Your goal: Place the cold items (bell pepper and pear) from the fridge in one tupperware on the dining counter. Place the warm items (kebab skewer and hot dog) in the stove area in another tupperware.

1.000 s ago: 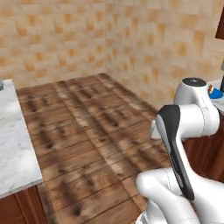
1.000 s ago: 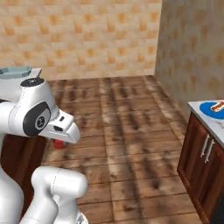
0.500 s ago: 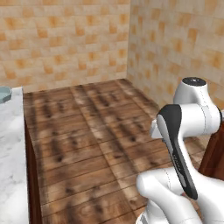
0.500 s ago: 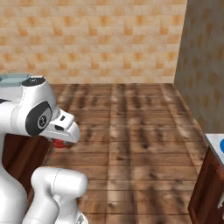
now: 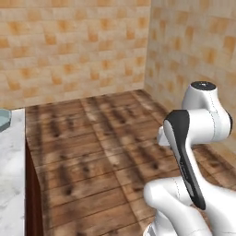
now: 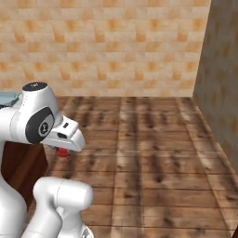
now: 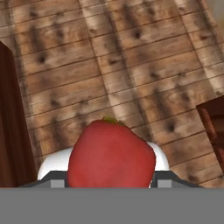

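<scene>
Gripper (image 7: 110, 181) closed on a red bell pepper (image 7: 111, 155) — green stem uppermost — carried above the wooden plank floor (image 7: 131, 70); marble counter (image 5: 10, 184) at left.

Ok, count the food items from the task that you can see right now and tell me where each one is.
1. The red bell pepper sits between the fingers of the gripper, above the wooden floor. Others may be out of view.

Red bell pepper (image 7: 111, 154) with a bit of green stem on top, low centre, wooden plank floor (image 7: 131, 65) beyond, dark cabinet side (image 7: 11, 122) at left
</scene>
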### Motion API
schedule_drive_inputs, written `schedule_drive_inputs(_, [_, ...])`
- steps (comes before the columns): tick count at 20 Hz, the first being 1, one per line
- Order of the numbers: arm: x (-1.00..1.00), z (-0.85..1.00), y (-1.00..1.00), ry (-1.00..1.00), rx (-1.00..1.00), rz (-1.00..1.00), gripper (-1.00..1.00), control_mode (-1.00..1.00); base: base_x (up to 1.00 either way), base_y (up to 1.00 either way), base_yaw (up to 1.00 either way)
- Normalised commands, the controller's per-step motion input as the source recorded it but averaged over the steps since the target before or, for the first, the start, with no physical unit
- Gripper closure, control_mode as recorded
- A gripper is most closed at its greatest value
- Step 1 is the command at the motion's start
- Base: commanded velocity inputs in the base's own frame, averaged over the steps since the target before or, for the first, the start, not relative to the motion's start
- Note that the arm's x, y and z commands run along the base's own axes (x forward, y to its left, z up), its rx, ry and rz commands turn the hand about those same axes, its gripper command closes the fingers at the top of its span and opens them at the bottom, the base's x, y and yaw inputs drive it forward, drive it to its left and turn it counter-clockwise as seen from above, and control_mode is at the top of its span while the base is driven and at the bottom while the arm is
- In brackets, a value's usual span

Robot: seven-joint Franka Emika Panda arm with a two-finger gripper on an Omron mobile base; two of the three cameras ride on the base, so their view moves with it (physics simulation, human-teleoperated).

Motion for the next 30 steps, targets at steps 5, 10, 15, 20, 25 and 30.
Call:
schedule_drive_inputs(5, [0.00, 0.00, 0.00, 0.00, 0.00, 0.00, 1.00, 1.00, 1.00, 0.16, 0.04])
schedule_drive_inputs(10, [0.00, 0.00, 0.00, 0.00, 0.00, 0.00, 1.00, 1.00, 1.00, 0.16, 0.07])
schedule_drive_inputs(15, [0.00, 0.00, 0.00, 0.00, 0.00, 0.00, 1.00, 1.00, 1.00, 0.00, 0.19])
schedule_drive_inputs(20, [0.00, 0.00, 0.00, 0.00, 0.00, 0.00, 1.00, 1.00, 1.00, -0.23, 0.70])
schedule_drive_inputs(25, [0.00, 0.00, 0.00, 0.00, 0.00, 0.00, 1.00, 1.00, 0.74, -0.24, 0.89])
schedule_drive_inputs(30, [0.00, 0.00, 0.00, 0.00, 0.00, 0.00, 1.00, 1.00, 0.32, -0.18, 0.96])
